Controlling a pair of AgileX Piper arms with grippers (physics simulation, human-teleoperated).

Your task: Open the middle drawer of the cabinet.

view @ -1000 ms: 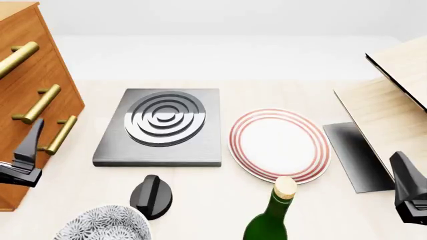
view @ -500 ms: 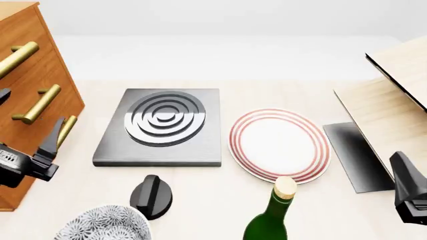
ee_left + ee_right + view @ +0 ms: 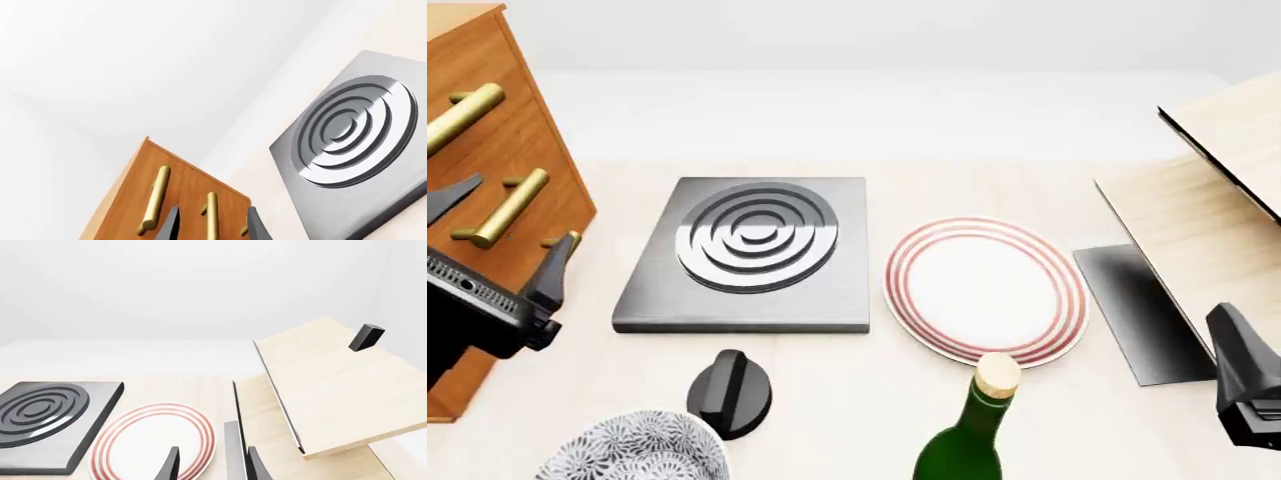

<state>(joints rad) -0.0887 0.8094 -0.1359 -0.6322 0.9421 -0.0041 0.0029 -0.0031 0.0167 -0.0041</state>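
Observation:
The orange-brown cabinet (image 3: 494,150) stands at the left edge of the table, with three brass bar handles on its front. The middle drawer's handle (image 3: 507,208) slants between the top handle (image 3: 461,115) and the bottom one, which is mostly hidden. My left gripper (image 3: 501,235) is open just in front of the cabinet's front, one fingertip on either side of the middle handle's lower end. In the left wrist view that handle (image 3: 210,215) lies between the fingers of the left gripper (image 3: 212,227), some way beyond them. My right gripper (image 3: 1244,385) rests open and empty at the near right.
A grey hob plate (image 3: 747,250) lies beside the cabinet and a red-rimmed plate (image 3: 985,288) to its right. A black knob (image 3: 731,392), a patterned bowl (image 3: 634,450) and a green bottle (image 3: 974,430) stand near the front edge. A pale wood box (image 3: 1214,200) fills the right side.
My left gripper has risen and swung in toward the cabinet front, from the bottom handle up to the middle handle. The right arm has not moved.

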